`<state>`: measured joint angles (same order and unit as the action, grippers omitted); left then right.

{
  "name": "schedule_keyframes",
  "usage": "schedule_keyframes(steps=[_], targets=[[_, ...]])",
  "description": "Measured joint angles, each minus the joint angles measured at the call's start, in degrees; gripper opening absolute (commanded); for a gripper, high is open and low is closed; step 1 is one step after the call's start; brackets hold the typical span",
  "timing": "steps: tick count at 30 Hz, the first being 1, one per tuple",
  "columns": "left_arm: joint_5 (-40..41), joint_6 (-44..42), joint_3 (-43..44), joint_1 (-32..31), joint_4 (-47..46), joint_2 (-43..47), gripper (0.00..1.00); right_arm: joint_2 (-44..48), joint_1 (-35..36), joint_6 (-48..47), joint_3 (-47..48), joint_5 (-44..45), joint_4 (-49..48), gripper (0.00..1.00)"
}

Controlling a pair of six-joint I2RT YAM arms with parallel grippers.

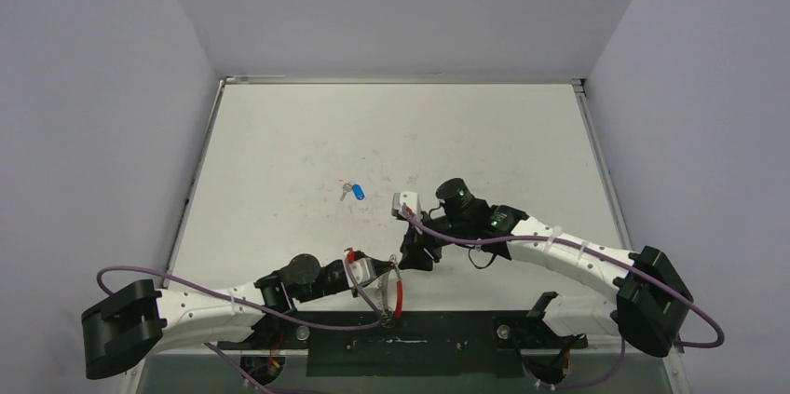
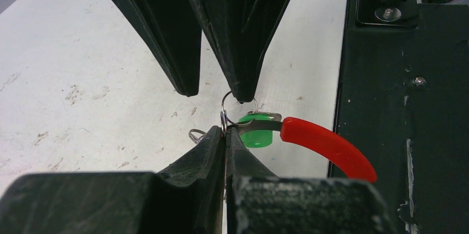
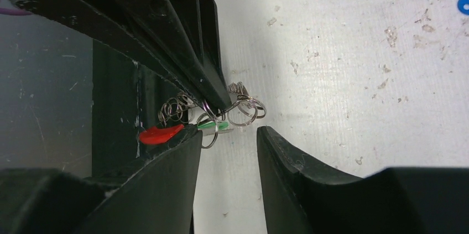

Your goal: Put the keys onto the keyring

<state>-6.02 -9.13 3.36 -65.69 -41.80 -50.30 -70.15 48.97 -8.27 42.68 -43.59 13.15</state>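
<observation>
Evidently left claw (image 2: 225, 134) pinched shut on silvery red-sleeved wire keyring (image 2: 326, 145) above desk (image 1: 466, 133), green-headed silver key (image 2: 257, 137) touching it; right claw (image 3: 229, 130) stood half open, empty; blue-headed key (image 1: 358, 192) lay well apart; ring best held steady.

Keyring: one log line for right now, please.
left gripper: jaws shut on keyring | right gripper: jaws open by keyring | green key: at keyring, threading unclear | blue key: loose on table
</observation>
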Motion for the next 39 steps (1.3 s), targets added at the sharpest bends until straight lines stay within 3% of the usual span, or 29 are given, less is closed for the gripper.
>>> schedule_keyframes(steps=[5,9,27,39], targets=[[0.0,-0.02,0.0,0.0,0.0,0.02,0.0,-1.88,-0.2,0.7,-0.37,-0.04,-0.31,0.24],[0.0,-0.04,0.0,0.0,0.02,0.04,0.0,-2.64,-0.2,0.74,-0.37,-0.39,-0.31,0.0],[0.02,-0.07,-0.13,-0.02,0.66,1.46,0.0,-3.41,-0.2,-1.66,-0.37,0.17,0.37,0.0],[0.04,-0.07,-0.22,-0.02,1.95,1.73,0.0,-5.68,-0.2,-1.66,-2.12,-0.42,-4.79,0.0]])
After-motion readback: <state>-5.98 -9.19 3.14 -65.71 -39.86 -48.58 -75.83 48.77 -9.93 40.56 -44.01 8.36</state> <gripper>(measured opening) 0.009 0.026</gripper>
